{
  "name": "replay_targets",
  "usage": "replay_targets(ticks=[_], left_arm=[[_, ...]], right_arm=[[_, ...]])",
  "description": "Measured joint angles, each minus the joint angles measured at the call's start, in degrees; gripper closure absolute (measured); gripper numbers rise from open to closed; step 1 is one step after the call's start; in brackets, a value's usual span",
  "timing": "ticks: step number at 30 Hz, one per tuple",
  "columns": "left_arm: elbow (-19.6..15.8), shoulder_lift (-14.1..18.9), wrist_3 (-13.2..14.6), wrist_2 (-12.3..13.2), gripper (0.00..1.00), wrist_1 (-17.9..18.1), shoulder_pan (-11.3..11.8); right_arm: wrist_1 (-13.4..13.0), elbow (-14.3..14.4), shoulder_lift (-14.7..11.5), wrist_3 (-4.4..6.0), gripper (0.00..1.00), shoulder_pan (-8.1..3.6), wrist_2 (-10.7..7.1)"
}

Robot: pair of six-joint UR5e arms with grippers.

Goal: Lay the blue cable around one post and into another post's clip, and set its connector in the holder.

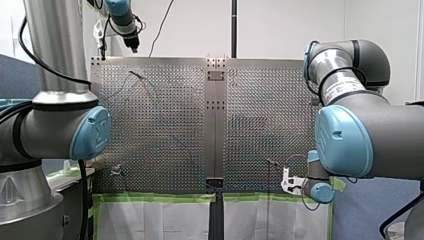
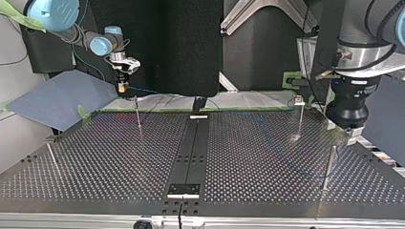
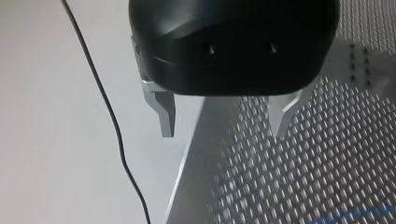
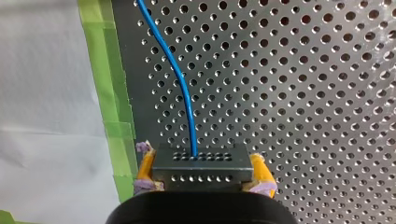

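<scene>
My right gripper [image 4: 201, 179] has yellow pads shut on a black connector [image 4: 201, 167]. The blue cable [image 4: 180, 79] leaves the connector and runs ahead over the perforated plate. In the top view this gripper [image 2: 123, 87] hangs at the far left, just beyond a thin post [image 2: 138, 114]. My left gripper [image 3: 223, 126] is open with nothing between its metal fingers [image 3: 164, 114]. It hovers over the plate's edge, at the front view's far left corner [image 1: 134, 48]. A faint stretch of blue cable [image 3: 355, 212] lies on the plate ahead of it.
More thin posts stand on the plate [image 2: 300, 119] [image 2: 329, 164] [image 2: 50, 153]. A small block [image 2: 183, 190] sits on the dark centre strip near the top view's front edge. Green tape [image 4: 109, 93] lines the plate's edge. A black wire [image 3: 112, 126] hangs beside my left gripper.
</scene>
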Motion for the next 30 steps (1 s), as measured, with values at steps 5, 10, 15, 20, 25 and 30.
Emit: replay_targets(ticks=[5,10,15,20,25,30], left_arm=[[-2.4,0.8,0.1,2.6,0.01,2.6,-1.6],[-4.6,-0.6,0.2,4.7,0.01,4.8,-3.6],[-7.0,-2.9,1.4,6.8,0.01,7.1,-6.0],[-9.8,-5.7,4.1,5.3,0.01,9.9,-8.8],[-12.6,-8.5,6.3,2.6,0.01,12.8,-11.7],[-15.3,-11.1,6.8,0.0,0.01,15.4,-14.3]], right_arm=[[0.4,0.0,-0.1,-0.42,1.00,-0.07,0.01],[0.9,0.0,-0.1,-0.78,1.00,-0.14,-0.04],[1.2,0.0,-0.2,-1.02,1.00,-0.13,-0.15],[1.4,0.0,-0.2,-1.06,1.00,-0.09,-0.18],[1.4,0.0,-0.2,-1.07,1.00,-0.02,-0.18],[1.4,0.0,-0.2,-0.98,1.00,0.00,-0.17]])
